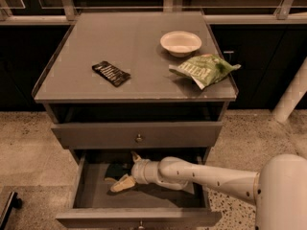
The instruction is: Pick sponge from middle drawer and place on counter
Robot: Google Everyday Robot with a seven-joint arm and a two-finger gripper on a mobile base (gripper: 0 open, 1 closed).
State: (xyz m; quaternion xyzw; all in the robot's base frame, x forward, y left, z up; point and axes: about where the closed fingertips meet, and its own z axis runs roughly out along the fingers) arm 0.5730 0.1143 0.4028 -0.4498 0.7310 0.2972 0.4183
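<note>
The middle drawer (pixel 86 190) is pulled open under the counter (pixel 86 47). The sponge (pixel 114 170), dark green, lies on the drawer floor toward the back left. My gripper (pixel 124 171) reaches into the drawer from the right. Its fingers are spread, one fingertip (pixel 135 156) behind the sponge and the other (pixel 122 183) in front of it. The sponge sits between them at the gripper's left end. Whether the fingers touch the sponge I cannot tell.
On the counter lie a black snack bar wrapper (pixel 111 73), a white bowl (pixel 181 43) and a green chip bag (pixel 206 68). A shut drawer front with a metal knob (pixel 139 138) is just above my arm (pixel 211 176). A white post (pixel 292 95) stands at right.
</note>
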